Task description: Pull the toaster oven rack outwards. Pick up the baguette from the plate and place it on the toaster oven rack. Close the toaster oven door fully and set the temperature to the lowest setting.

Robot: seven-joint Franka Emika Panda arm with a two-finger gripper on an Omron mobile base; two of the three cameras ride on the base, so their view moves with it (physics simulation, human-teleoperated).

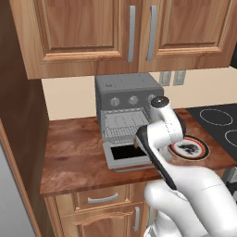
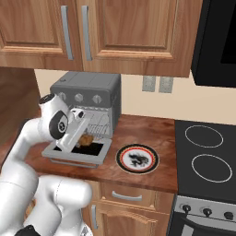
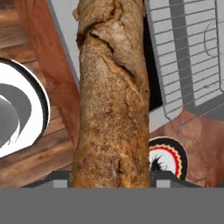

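My gripper (image 3: 111,179) is shut on the baguette (image 3: 111,100), a long golden-brown crusty loaf that runs up the middle of the hand view. In the right base view the baguette (image 2: 85,139) hangs just above the toaster oven door (image 2: 76,154), which lies folded down flat. The grey toaster oven (image 1: 125,88) stands at the back of the counter with its cavity showing. The wire toaster oven rack (image 3: 188,57) juts from the cavity, up and to the right of the loaf. Nothing lies on the plate (image 2: 137,159), which sits on the counter to the right of the door.
A black stove top (image 2: 207,152) with ring burners borders the counter on the right. Wooden wall cabinets (image 1: 125,32) hang above the oven. A tall wooden side panel (image 1: 18,139) closes off the left. Bare counter (image 1: 74,152) lies left of the oven.
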